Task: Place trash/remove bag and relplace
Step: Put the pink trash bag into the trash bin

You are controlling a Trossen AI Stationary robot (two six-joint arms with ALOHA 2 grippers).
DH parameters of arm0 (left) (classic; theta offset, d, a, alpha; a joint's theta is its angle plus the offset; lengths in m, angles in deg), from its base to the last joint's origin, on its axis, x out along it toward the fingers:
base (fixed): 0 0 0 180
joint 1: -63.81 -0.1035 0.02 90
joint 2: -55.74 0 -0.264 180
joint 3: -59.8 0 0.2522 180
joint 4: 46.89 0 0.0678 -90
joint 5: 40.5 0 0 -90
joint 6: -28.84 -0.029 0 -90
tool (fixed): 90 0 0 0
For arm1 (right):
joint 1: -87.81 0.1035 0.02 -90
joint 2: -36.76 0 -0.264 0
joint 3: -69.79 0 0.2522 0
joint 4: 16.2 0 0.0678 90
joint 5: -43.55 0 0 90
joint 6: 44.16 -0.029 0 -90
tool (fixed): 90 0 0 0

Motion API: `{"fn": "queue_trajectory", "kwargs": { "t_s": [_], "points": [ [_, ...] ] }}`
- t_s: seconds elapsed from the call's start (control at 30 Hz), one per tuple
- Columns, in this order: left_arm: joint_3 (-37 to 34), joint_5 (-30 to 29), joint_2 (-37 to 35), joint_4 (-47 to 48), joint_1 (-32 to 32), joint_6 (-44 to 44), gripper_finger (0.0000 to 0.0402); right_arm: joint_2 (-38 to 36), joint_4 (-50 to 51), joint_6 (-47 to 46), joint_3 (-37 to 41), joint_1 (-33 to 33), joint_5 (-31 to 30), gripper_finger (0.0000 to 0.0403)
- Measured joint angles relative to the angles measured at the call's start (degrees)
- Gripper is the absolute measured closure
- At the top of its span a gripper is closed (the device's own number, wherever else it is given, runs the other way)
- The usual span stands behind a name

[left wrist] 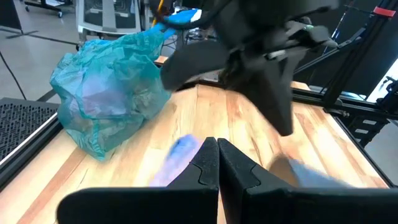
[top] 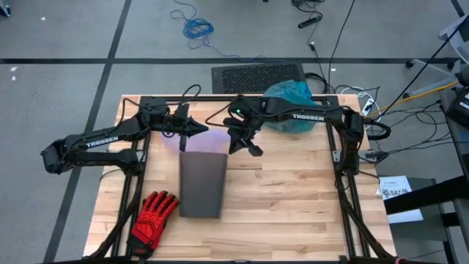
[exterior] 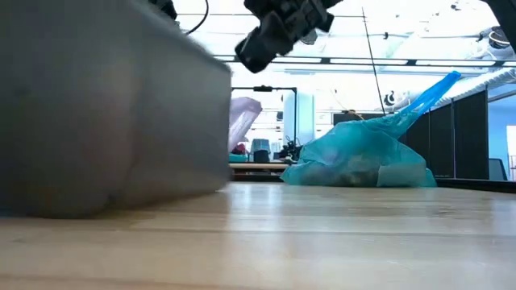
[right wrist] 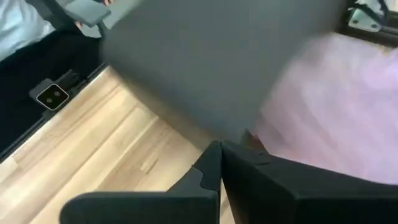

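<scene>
Grey bin (top: 202,183) lies on its side mid-tabletop, a pale lilac bag (top: 198,139) at its far end, red glove (top: 152,217) near the front left corner. Left gripper (top: 192,129) and right gripper (top: 249,144) flank the lilac bag. Teal bag (top: 289,97) sits at the far edge, knotted.

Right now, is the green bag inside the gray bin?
No, the teal-green bag sits tied on the table's far side, apart from the gray bin.
</scene>
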Motion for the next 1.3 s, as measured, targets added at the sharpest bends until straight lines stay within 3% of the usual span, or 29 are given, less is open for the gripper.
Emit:
{"fn": "queue_trajectory", "kwargs": {
  "t_s": [0.3,0.5,0.7,0.93,1.1,1.2,1.3],
  "points": [
    [0.00,0.00,0.00,-0.20,-0.01,0.02,0.0400,-2.16,9.46,-0.80,-10.05,5.00,-10.85,0.0402],
    [0.00,-0.02,0.00,-0.55,0.00,0.03,0.0400,-2.22,16.01,-3.16,-11.84,5.48,-10.91,0.0402],
    [0.00,-0.56,0.00,-1.07,-0.01,0.16,0.0400,-2.20,14.35,-4.10,-5.95,2.16,-4.12,0.0402],
    [0.00,-0.68,-0.15,-1.12,-0.02,0.46,0.0400,-2.20,0.68,-6.81,3.35,2.05,-5.17,0.0403],
    [2.70,0.10,-1.22,12.00,-0.02,-3.74,0.0400,-2.22,1.63,-8.93,4.67,1.89,-5.28,0.0403],
    [7.68,-0.03,-1.11,24.95,0.00,-9.67,0.0400,-2.46,3.16,-9.38,4.77,1.98,-5.20,0.0403],
    [14.32,-0.33,-0.80,32.18,-0.02,-12.01,0.0400,-3.73,5.18,-7.37,4.78,1.46,-5.02,0.0403]
  ]
}}
